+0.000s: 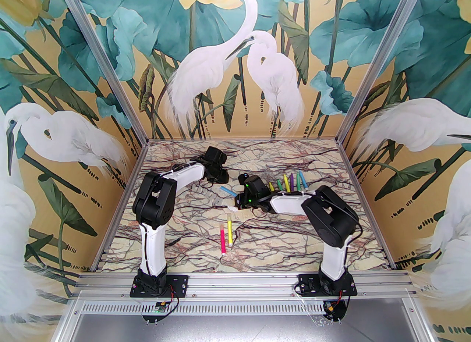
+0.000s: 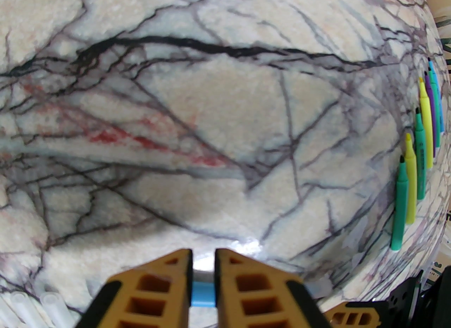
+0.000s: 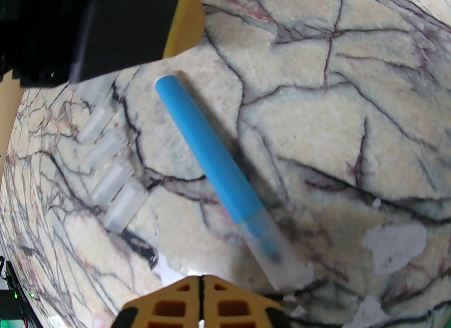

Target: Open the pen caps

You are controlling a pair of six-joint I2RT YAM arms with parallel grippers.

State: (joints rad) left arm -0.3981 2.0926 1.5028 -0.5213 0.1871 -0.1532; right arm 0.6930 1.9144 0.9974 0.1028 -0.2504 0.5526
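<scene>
Faintly, blurred print on green pen (image 2: 420, 157), cap (image 3: 278, 263) on blue pen (image 3: 211, 150)

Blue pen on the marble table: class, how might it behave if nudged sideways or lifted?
The blue pen has a round, straight barrel, so it would probably roll if nudged sideways. It looks stiff and likely light. Its smooth clear cap may slip when pinched.

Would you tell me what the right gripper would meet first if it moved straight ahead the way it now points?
Probably the blue plastic marker pen lying across the right gripper's path, though the veined marble table may come first; depth is unclear.
</scene>
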